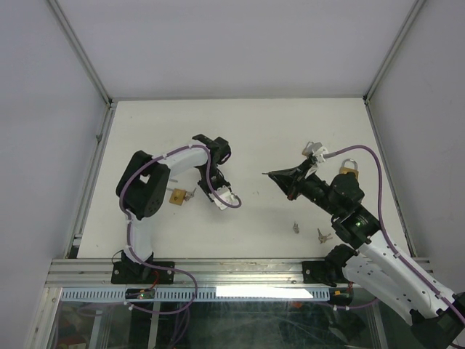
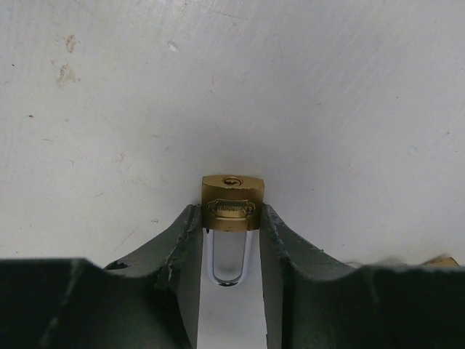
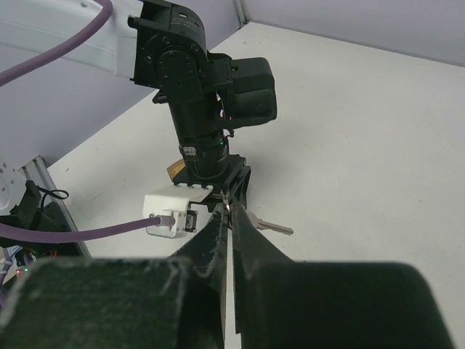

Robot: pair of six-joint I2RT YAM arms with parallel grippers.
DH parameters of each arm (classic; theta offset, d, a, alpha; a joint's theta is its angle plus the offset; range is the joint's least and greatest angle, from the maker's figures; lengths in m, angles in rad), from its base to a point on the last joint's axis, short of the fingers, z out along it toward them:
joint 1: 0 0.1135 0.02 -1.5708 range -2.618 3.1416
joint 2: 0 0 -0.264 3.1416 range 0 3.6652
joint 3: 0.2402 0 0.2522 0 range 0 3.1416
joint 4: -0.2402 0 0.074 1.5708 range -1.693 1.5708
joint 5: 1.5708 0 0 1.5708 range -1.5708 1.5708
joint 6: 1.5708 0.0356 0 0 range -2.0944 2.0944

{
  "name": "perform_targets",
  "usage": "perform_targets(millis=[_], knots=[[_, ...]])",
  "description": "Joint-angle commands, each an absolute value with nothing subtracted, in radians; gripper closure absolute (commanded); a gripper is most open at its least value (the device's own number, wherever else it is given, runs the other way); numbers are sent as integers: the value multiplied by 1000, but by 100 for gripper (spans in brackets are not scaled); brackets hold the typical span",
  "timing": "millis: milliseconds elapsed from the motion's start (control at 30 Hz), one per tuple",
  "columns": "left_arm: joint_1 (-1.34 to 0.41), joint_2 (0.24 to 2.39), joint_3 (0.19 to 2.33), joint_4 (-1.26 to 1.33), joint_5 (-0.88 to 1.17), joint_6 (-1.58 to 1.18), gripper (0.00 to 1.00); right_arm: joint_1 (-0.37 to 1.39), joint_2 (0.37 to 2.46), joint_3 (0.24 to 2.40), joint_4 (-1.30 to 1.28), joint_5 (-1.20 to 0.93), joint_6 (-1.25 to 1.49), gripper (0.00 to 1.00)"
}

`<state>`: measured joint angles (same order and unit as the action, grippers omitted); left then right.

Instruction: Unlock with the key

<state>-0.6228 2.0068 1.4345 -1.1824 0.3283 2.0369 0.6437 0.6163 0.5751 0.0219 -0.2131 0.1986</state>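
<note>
Two arms: both reach over the white table [image 1: 254, 123] from its near edge, the left folded back at the elbow, the right stretched toward the middle
Left gripper [image 2: 231, 217]: closed down on the padlock [image 2: 232, 195], one dark finger pressed against each side of its brass body
Padlock: flat on the table left of centre, a small round opening on its far end, steel shackle lying back in the slot between the fingers; hidden under the wrist in the top view
Right gripper [image 3: 230, 211]: fingers drawn together with only a hairline between them, tips aimed at the left wrist, a strip of bare table between the two
Key [image 3: 275, 227]: silver, showing just past the right fingertips, blade pointing left; pinched or lying on the table, cannot tell
Second padlock [image 1: 176, 195]: brass, just beside the left arm on its inner side, a small grey metal piece touching it
Third padlock [image 1: 349, 169]: brass, just beside the right forearm, toward the right rail
Loose keys [image 1: 296, 227]: two small ones near the front edge, the other [image 1: 322, 234] just beside the right arm's lower links
Edges: left rail [image 1: 94, 182] and right rail [image 1: 389, 174] run along the table's sides; front beam [image 1: 218, 270] carries both bases; pale walls rise on three sides
Open room: white surface runs unbroken from both wrists to the far edge; the tightest spot is between the left arm and the left rail
</note>
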Motion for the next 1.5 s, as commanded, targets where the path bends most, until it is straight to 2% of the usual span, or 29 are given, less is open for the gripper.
perform_targets(millis=[0, 167, 333, 433, 567, 633, 800, 933, 1000, 1167, 1300, 1400, 1467], knots=[[-625, 2002, 1390, -1071, 319, 2233, 76, 638, 608, 589, 54, -202, 179, 100], [-626, 1950, 1379, -1023, 388, 2083, 100, 639, 601, 588, 50, -196, 176, 100], [-625, 1843, 1234, -718, 413, 1773, 100, 638, 597, 589, 48, -195, 174, 100], [-632, 1727, 1051, -396, 360, 1590, 100, 638, 596, 591, 48, -195, 173, 100], [-665, 1562, 738, 65, 279, 1487, 100, 639, 590, 588, 49, -194, 172, 100], [-693, 1515, 652, 150, 235, 1402, 100, 639, 589, 587, 54, -194, 172, 100], [-769, 1480, 636, 87, 137, 1249, 100, 639, 600, 592, 59, -195, 175, 100], [-840, 1449, 622, -17, -33, 1431, 100, 638, 604, 596, 60, -204, 180, 100], [-858, 1437, 638, -175, -137, 1534, 100, 638, 603, 595, 59, -204, 183, 100], [-902, 1377, 651, -459, -534, 1784, 100, 638, 594, 585, 69, -204, 188, 100], [-953, 1378, 614, -526, -788, 1883, 100, 638, 594, 576, 81, -209, 188, 100], [-1016, 1550, 666, -602, -947, 1674, 100, 638, 595, 571, 90, -209, 188, 100], [-1044, 1734, 850, -805, -947, 1371, 100, 638, 594, 569, 93, -219, 188, 100]])
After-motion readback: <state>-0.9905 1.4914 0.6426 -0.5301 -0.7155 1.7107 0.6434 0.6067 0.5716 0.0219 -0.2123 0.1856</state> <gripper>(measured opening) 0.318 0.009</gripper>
